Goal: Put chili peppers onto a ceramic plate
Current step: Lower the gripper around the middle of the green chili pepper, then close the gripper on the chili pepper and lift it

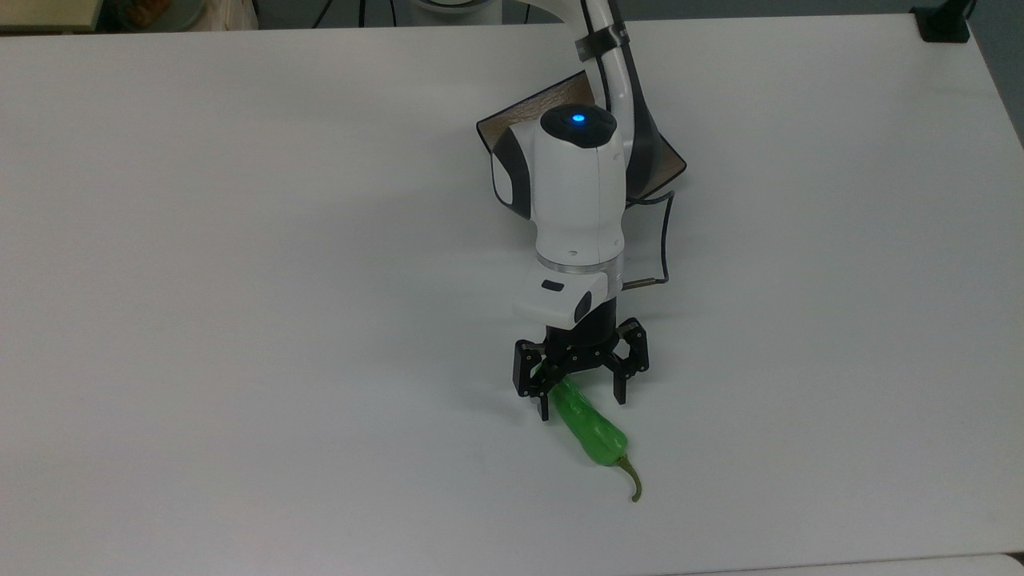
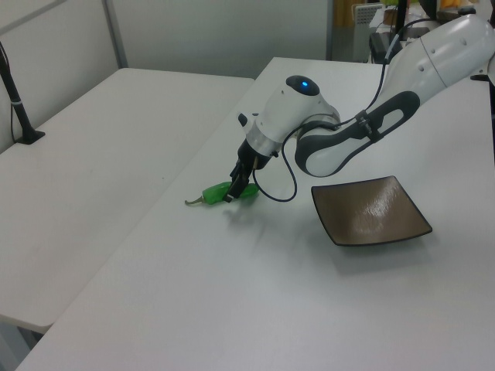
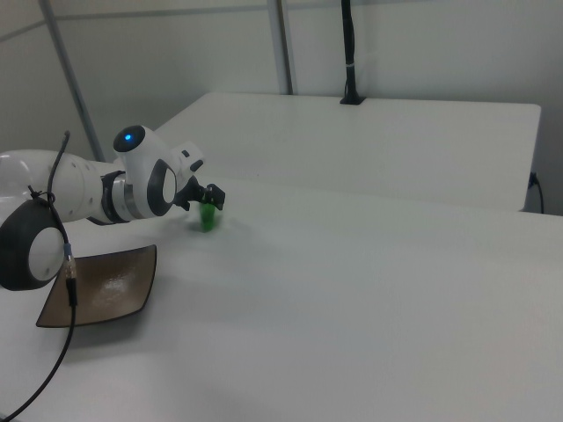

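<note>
The green chili pepper [image 1: 594, 430] lies on the white table, stem end toward the top view's bottom. My gripper [image 1: 582, 408] is open and lowered over the pepper's blunt end, one finger on each side and both spread wide. In the left view the gripper [image 2: 233, 193] hides the middle of the pepper [image 2: 212, 195]. The square brownish ceramic plate [image 1: 514, 120] sits behind the arm, partly covered by it, and is bare in the left view, plate [image 2: 371, 210]. The right view shows the pepper [image 3: 208, 218] under the gripper [image 3: 209, 204], with the plate [image 3: 101, 286] to the right view's left.
A second white table [image 2: 93, 147] adjoins at the left view's left, with a black clamp post [image 2: 19, 108] on it. Another black clamp [image 1: 944, 24] sits at the top view's upper right corner. A black cable [image 1: 664, 240] loops beside the wrist.
</note>
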Tool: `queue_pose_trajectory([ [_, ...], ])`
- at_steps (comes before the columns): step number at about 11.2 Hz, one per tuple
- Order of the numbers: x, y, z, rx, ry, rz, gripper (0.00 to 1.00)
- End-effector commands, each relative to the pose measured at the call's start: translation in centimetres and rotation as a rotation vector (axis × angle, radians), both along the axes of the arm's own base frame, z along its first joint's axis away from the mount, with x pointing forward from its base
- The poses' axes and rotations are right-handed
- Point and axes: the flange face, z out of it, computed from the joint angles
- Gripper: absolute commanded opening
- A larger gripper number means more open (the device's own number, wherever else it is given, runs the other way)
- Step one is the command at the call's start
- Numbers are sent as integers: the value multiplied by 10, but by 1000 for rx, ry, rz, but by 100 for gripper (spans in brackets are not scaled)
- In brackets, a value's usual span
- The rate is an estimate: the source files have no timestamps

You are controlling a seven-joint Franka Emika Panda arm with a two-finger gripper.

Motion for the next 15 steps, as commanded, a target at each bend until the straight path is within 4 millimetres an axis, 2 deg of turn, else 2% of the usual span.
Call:
queue_pose_trajectory([
  [1,2,5,-7,5,-13,-3,83],
  [2,2,5,-7,5,-13,-3,60],
  [3,2,5,-9,5,-10,-2,50],
  [4,2,6,-8,13,-18,-1,34],
  [5,2,7,-7,25,-31,-6,23],
  [8,2,8,1,58,-36,-47,22],
  [10,3,-2,38,79,-66,-67,22],
  [11,-3,-9,58,83,-70,-77,23],
  [15,-53,-15,97,35,31,-74,25],
])
